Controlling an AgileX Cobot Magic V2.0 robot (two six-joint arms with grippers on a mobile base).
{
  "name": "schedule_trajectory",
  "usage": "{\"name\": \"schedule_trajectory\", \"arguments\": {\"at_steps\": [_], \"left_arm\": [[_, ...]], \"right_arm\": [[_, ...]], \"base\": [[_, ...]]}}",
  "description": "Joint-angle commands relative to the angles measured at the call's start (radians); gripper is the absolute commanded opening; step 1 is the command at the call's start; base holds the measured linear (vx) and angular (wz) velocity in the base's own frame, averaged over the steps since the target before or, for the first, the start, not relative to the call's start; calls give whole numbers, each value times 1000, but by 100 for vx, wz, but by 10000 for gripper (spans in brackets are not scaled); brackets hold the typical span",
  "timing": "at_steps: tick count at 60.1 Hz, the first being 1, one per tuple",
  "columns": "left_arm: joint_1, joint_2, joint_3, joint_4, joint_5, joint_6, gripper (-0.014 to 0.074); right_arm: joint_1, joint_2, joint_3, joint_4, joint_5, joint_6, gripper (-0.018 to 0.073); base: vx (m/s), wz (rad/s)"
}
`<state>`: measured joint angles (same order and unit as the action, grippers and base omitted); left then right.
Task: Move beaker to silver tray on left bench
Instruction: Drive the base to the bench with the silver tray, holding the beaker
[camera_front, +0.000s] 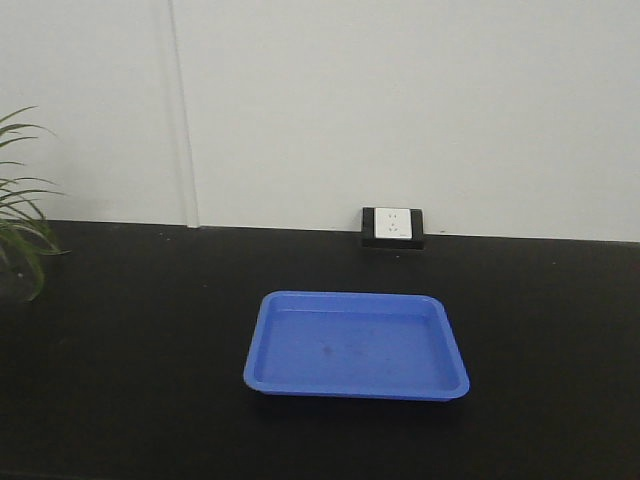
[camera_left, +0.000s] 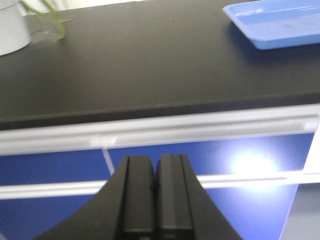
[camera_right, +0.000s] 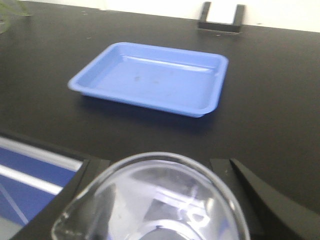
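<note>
My right pincer (camera_right: 160, 167) clamps the beaker (camera_right: 150, 210), left pincer (camera_left: 155, 200) closed empty; swinging toward the unseen silver tray, glass could slip.

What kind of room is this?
Probably a science lab. There is a long black worktop along the wall, a clear glass beaker like the ones used for experiments, and a blue tray for holding things.

You're looking at a laboratory: a long matte black worktop (camera_front: 120, 330) runs along a plain white wall (camera_front: 400, 100), with a socket (camera_front: 393, 227) at its back, blue cabinet fronts (camera_left: 60, 167) beneath, a blue plastic tray (camera_front: 355, 345) and a clear glass beaker (camera_right: 150, 200).
</note>
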<state>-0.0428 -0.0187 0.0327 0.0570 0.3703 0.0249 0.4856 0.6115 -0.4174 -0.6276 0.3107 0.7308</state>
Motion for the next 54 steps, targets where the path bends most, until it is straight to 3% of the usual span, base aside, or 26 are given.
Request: {"name": "schedule_trajectory", "arguments": {"at_steps": [1,54], "left_arm": [[-7,-7,20,-3,-75,-2,1],[-7,-7,20,-3,-75,-2,1]], "right_arm": [[0,-2,-31,-24,-63,-4,-11],[0,-2,-31,-24,-64,-4,-11]], "base": [[-27,29],[-29,43]]}}
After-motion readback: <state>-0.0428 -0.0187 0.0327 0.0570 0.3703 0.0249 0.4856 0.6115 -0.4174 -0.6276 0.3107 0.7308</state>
